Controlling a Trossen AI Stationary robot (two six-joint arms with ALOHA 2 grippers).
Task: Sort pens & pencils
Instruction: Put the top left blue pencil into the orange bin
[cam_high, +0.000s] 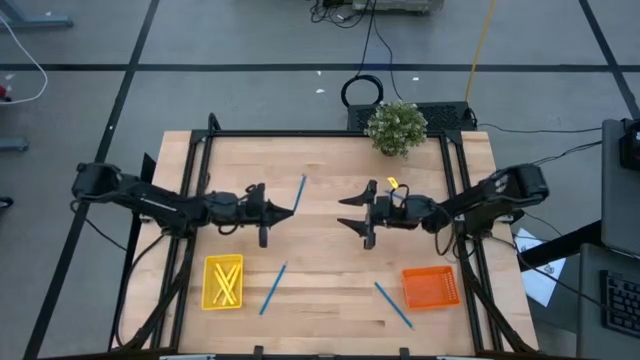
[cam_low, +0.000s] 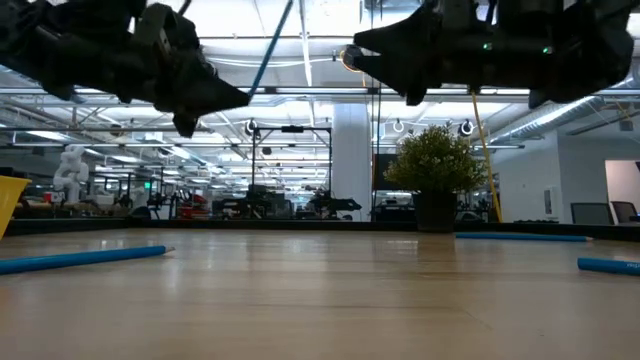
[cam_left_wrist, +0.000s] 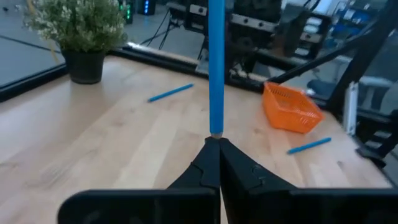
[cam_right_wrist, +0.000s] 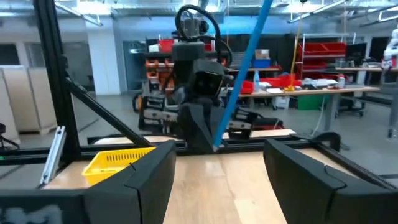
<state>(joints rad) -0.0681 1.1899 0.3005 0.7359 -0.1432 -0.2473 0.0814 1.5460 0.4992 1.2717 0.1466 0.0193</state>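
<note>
My left gripper hovers over the table's left-middle, shut on a blue pen. My right gripper faces it from the right, open and holding nothing. The right wrist view shows its fingers spread wide before the held pen. Two more pens lie flat on the table. The left wrist view shows a third pen lying nearer the plant. Yellow pencils lie in the yellow basket. My left gripper pinches the pen's lower end between its two shut fingers, which come level from the table's left. The pen is lifted clear. It sticks out past the fingertips, slanting up toward the far edge.
An orange basket sits near the right front corner and looks to hold nothing. A potted plant stands at the far edge. Black frame rails run along the table's left and right sides. Two blue pens lie between the two baskets.
</note>
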